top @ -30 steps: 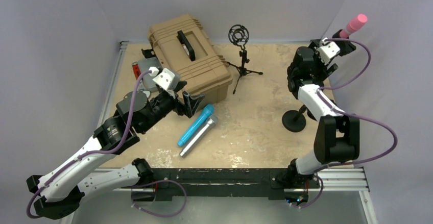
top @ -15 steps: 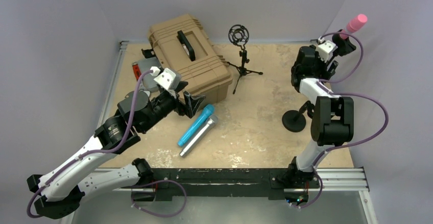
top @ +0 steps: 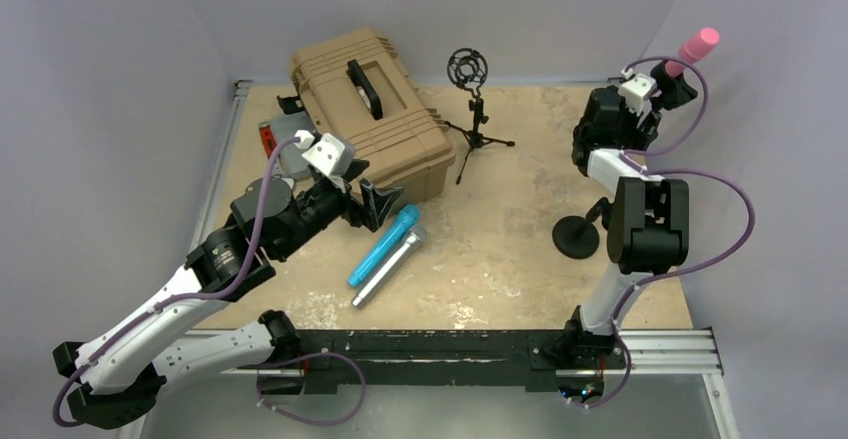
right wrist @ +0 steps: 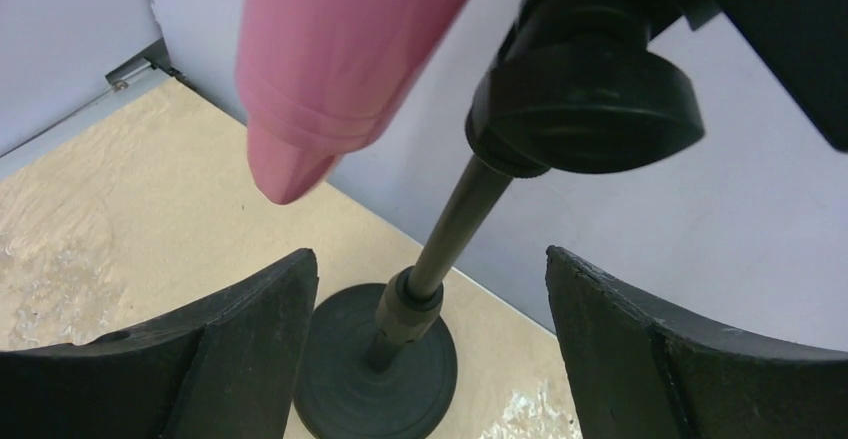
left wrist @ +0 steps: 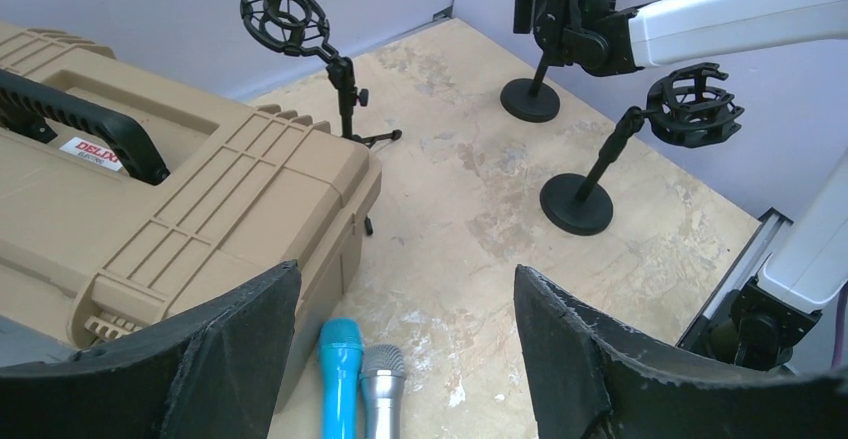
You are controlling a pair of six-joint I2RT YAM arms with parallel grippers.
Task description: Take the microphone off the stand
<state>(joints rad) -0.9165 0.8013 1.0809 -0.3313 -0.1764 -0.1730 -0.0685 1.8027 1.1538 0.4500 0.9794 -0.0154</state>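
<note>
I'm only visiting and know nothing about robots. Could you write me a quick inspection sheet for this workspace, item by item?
Surface: mottled beige table; no spills seen.
Job's things: pink microphone up beside the head of its stand; cannot tell whether it is clipped in.
Clutter: tan case; blue microphone and silver microphone lying side by side; tripod stand and round-base stand, both holders empty; red object half hidden behind the case.
Grippers: right gripper open, by the pink microphone; left gripper open, above the two lying microphones.
Cables: purple cables looped along both arms; nothing snagged seen.
Surroundings: plain pale walls.
</note>
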